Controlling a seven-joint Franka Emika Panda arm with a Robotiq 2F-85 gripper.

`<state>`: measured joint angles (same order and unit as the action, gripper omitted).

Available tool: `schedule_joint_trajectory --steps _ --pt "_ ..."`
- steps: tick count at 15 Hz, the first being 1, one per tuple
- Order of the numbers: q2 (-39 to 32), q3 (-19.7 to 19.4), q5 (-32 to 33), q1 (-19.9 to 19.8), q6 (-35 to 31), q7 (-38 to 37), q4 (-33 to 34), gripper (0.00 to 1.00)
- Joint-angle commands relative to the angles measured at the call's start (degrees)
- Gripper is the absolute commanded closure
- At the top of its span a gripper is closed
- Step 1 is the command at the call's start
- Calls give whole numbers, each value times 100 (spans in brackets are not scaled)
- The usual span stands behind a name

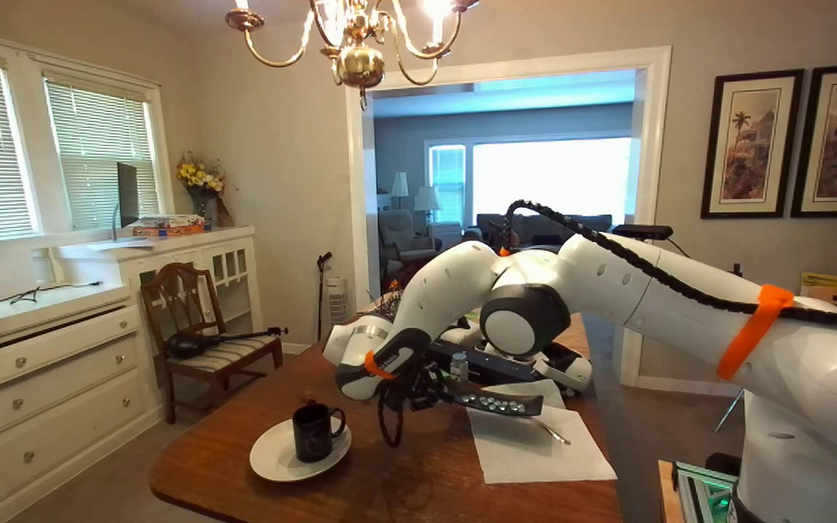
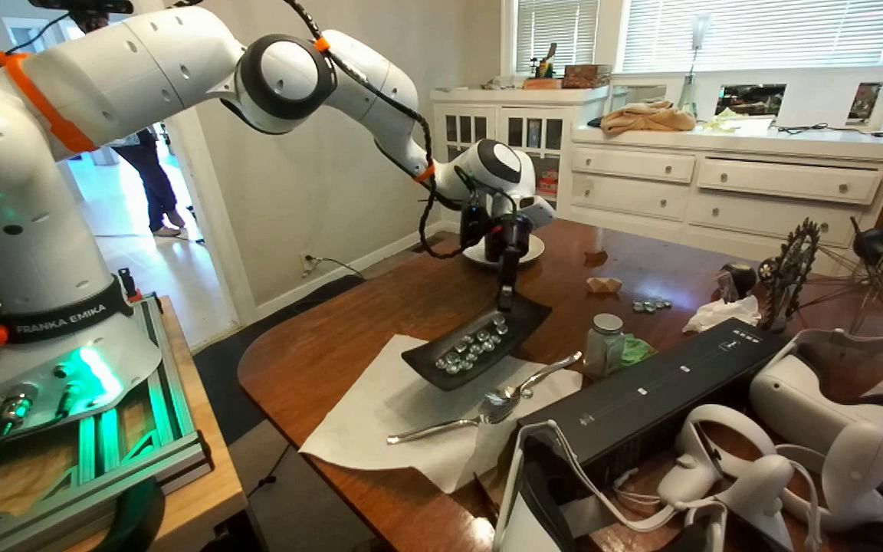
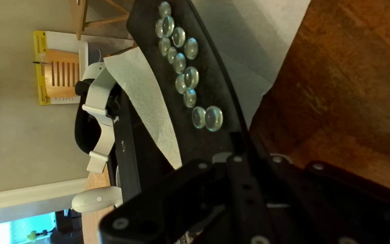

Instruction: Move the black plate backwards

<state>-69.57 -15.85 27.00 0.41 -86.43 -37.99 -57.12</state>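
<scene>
The claw (image 2: 506, 299) is clamped tight on the rim of the black plate (image 2: 527, 318), near one end — the rest juts out from the claw, held up over the white napkin (image 2: 365, 406). Glass beads (image 3: 213, 118) lie along the plate, the nearest just beyond the claw. Cutlery (image 2: 553, 369) sits lower than the claw, on the napkin. Across the claw from the black plate, a mug (image 1: 313, 439) stands upright on a round white plate (image 1: 269, 457).
</scene>
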Motion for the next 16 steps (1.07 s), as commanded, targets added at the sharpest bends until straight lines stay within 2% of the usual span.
schedule_joint_trajectory --steps 1,7,12,16 --pt "12 -158 44 145 521 465 523 98" --pt "-185 -238 123 336 1032 641 1421 98" --pt "-122 -282 670 780 725 802 1428 98" --pt "13 -257 1183 1159 286 904 1019 98"
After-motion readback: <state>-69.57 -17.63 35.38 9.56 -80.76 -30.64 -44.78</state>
